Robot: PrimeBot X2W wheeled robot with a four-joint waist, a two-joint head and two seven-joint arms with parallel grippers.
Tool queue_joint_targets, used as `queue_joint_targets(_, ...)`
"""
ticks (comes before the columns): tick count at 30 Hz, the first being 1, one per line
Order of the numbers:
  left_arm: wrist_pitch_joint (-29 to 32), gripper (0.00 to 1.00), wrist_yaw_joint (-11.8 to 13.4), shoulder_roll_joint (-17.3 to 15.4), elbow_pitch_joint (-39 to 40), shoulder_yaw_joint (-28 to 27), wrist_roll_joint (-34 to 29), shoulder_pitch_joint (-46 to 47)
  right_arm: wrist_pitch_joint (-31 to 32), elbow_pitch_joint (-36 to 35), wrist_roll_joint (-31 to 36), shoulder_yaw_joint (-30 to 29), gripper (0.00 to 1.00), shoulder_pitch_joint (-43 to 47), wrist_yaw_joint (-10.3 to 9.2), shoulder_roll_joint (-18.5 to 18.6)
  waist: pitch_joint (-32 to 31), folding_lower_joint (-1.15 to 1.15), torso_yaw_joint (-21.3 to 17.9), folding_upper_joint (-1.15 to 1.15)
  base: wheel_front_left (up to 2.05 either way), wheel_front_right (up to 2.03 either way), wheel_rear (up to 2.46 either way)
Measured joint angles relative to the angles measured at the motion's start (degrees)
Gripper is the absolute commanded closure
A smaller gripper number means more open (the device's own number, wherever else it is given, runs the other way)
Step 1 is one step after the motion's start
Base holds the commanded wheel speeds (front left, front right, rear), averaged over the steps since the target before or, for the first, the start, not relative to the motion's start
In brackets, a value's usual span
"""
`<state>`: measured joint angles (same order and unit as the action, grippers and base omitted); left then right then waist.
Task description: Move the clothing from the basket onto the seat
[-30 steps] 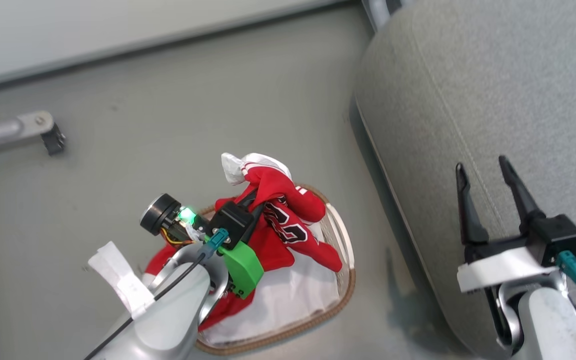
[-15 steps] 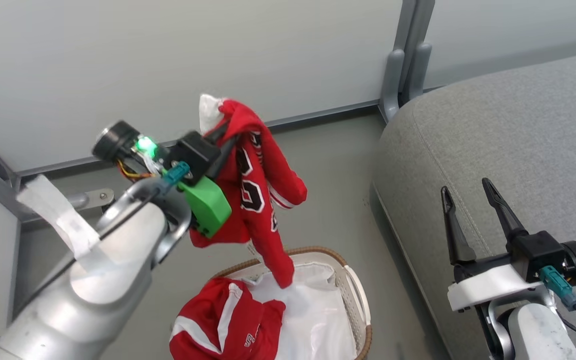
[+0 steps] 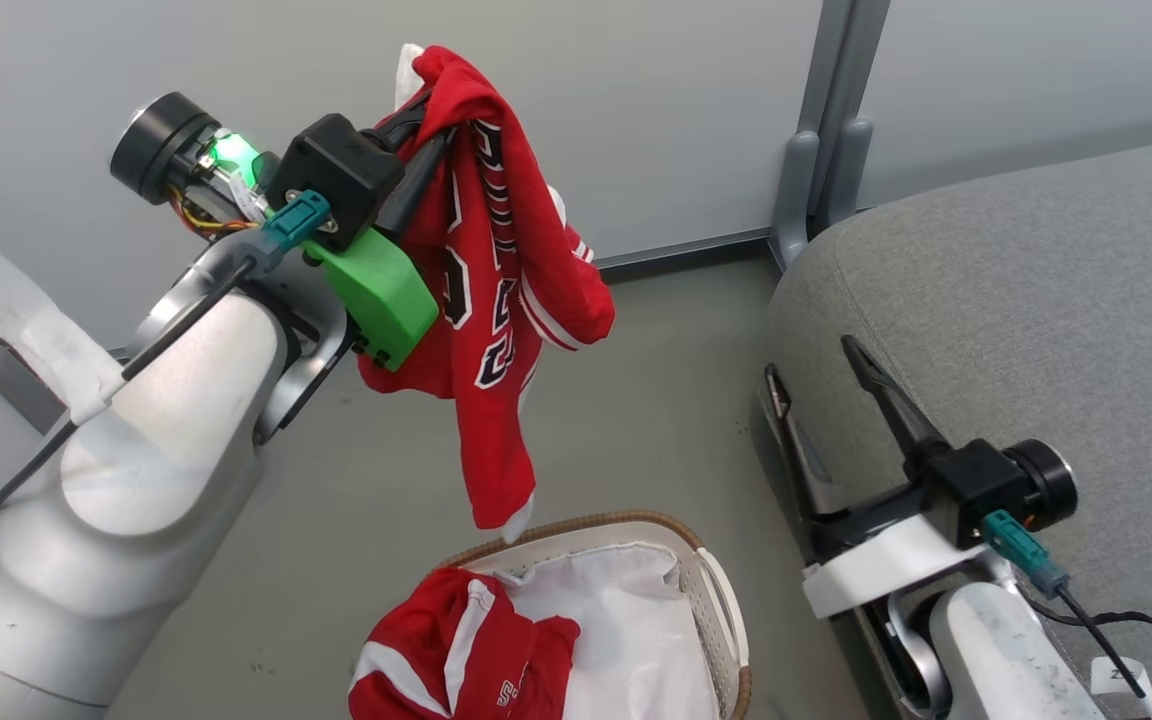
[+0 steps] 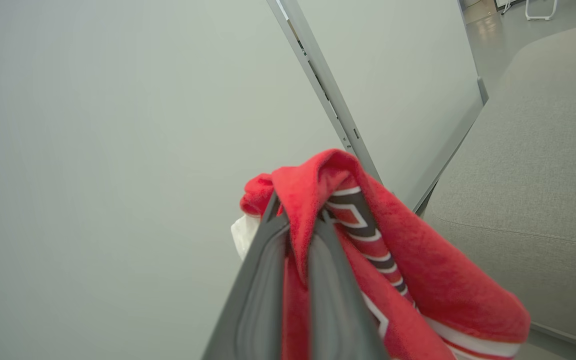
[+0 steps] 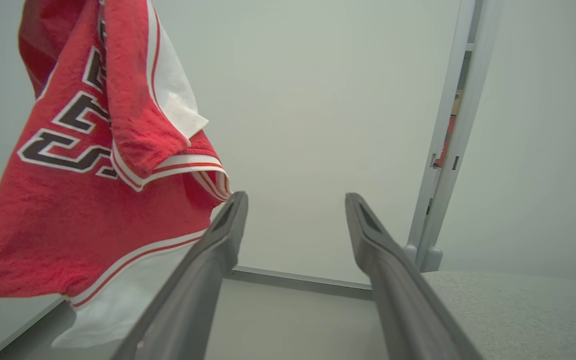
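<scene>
Currently a red jersey (image 3: 496, 290) is clamped in the left tool (image 3: 423, 110), hung lengthwise above the basket (image 3: 711, 590), seat (image 3: 1036, 320) to its right; right tool (image 3: 811, 360) spread, empty.

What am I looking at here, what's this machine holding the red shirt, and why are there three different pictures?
It is a two-armed robot seen through its own cameras. The wide picture is from its head, looking down; the other two are from each wrist, looking along that arm's two dark fingers. The left gripper has its fingers shut on a red jersey, which hangs over a white basket on the floor. A second jersey lies in the basket on a white liner. The right gripper is open and empty, near the grey seat where the clothes should go.
</scene>
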<state>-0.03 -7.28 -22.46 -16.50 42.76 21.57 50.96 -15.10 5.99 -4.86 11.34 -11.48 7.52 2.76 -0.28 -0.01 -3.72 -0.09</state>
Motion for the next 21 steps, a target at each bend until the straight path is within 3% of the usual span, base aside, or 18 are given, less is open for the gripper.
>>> queue_joint_targets(14, 3.0, 1.00, 2.5, 3.8, -1.2, 1.9, 0.1, 1.0, 0.0, -0.6, -12.5, 18.1, 0.00, -3.0, 0.00, 0.0, -0.8, 0.00, 1.1, 0.00, 0.00, 0.00, 0.00)
queue_joint_targets(21, 3.7, 1.00, 2.8, 6.4, -2.1, 3.3, 0.1, 1.9, 0.0, 0.5, -14.2, 19.8, 0.00, -6.3, 0.00, 0.0, -1.1, 0.00, 2.5, 0.00, 0.00, 0.00, 0.00)
